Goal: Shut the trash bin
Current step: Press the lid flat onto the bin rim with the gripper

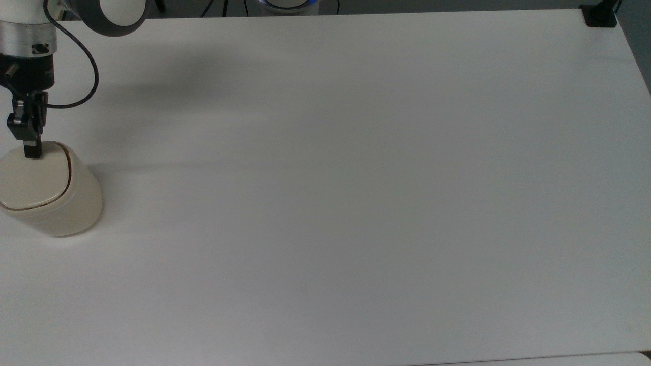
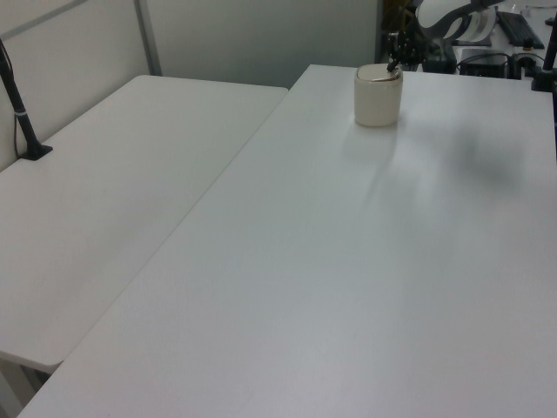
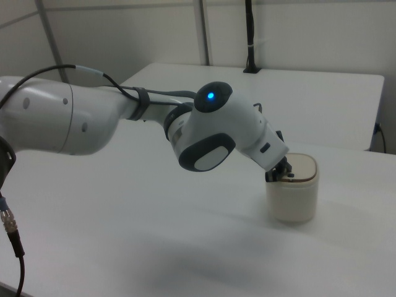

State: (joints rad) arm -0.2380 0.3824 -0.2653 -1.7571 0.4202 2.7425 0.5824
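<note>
The cream-beige trash bin stands upright at the top view's left edge, and its flat lid lies down with a thin dark seam around it. My gripper points down at a slant with its fingers together. Its tip rests on the lid's far edge, covering the spot of the small black button. In the left view the trash bin sits far back on the table with the gripper at its top right. In the right view the gripper touches the top of the trash bin from the right view's left.
The white table stretches wide to the top view's right of the bin. A black clamp sits at its far right corner. A black cable loops beside the wrist. A second table with a black post adjoins in the left view.
</note>
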